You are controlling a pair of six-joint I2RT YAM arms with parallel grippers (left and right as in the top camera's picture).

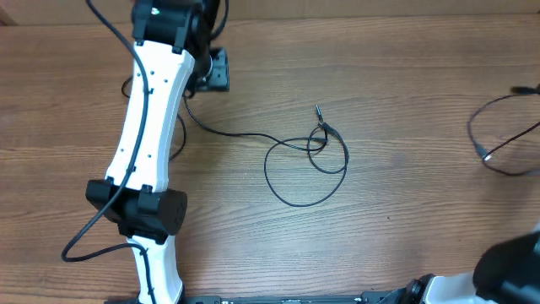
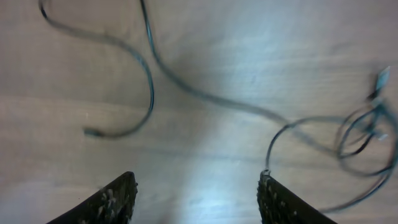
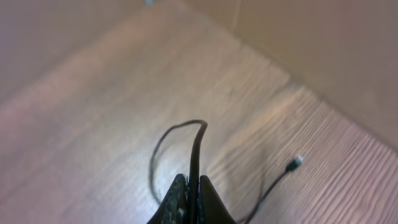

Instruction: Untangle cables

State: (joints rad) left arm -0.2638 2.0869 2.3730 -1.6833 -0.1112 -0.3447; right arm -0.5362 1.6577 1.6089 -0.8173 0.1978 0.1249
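One looped cable (image 1: pixel 320 138) on table (image 1: pixel 405 245), left pincer (image 2: pixel 198 194) wide, right pincer (image 3: pixel 191 194) apparently clamping second cable (image 3: pixel 196 149)

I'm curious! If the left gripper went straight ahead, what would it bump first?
Probably the wooden table first; a cable lies a bit farther ahead, though depth is unclear.

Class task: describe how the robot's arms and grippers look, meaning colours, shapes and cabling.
The left arm has white tapered links, black joint housings and a black cable along it. The right arm shows black and white. The left gripper has dark, speckled fingers; the right gripper has black pointed ones.
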